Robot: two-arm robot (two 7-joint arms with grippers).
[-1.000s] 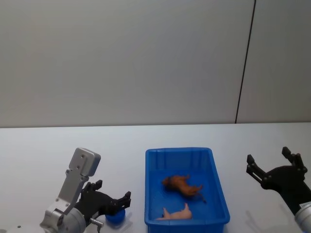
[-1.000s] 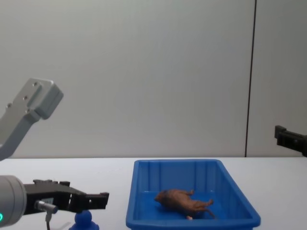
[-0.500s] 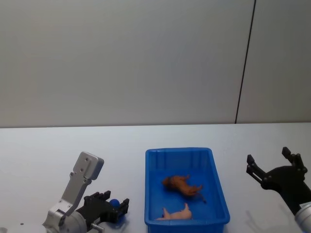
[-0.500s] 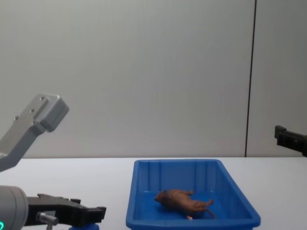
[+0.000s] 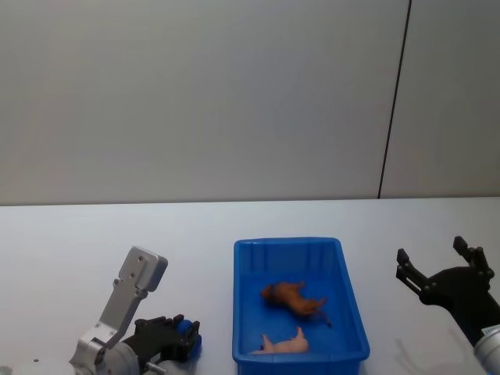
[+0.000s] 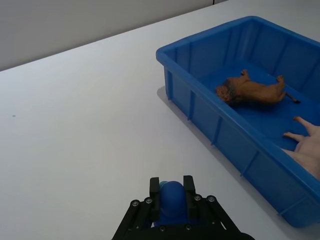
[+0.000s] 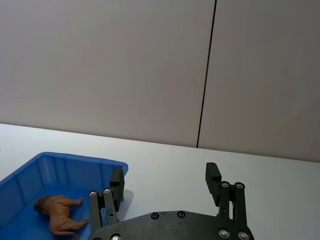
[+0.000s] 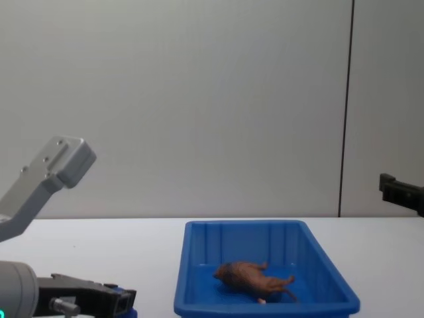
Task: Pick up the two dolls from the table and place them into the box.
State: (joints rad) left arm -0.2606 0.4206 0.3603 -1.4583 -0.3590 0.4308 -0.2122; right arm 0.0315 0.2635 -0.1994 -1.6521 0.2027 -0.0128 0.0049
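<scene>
You have one blue box (image 5: 301, 348) on one white tabletop (image 5: 70, 242). Count three toys: one brown lion doll (image 5: 292, 297), one pale pink figure (image 5: 283, 343), and one blue doll (image 6: 172, 202). Two grippers: left gripper (image 6: 171, 187), right gripper (image 5: 441, 265).

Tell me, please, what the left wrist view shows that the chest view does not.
The left wrist view alone shows the blue figure clamped between the left pincer fingers, low over the table, and a pale pink toy lying in the box near the lion. The chest view alone shows the tip of the right pincer, off to the box's right. Both show the blue box and the brown lion lying inside it.
</scene>
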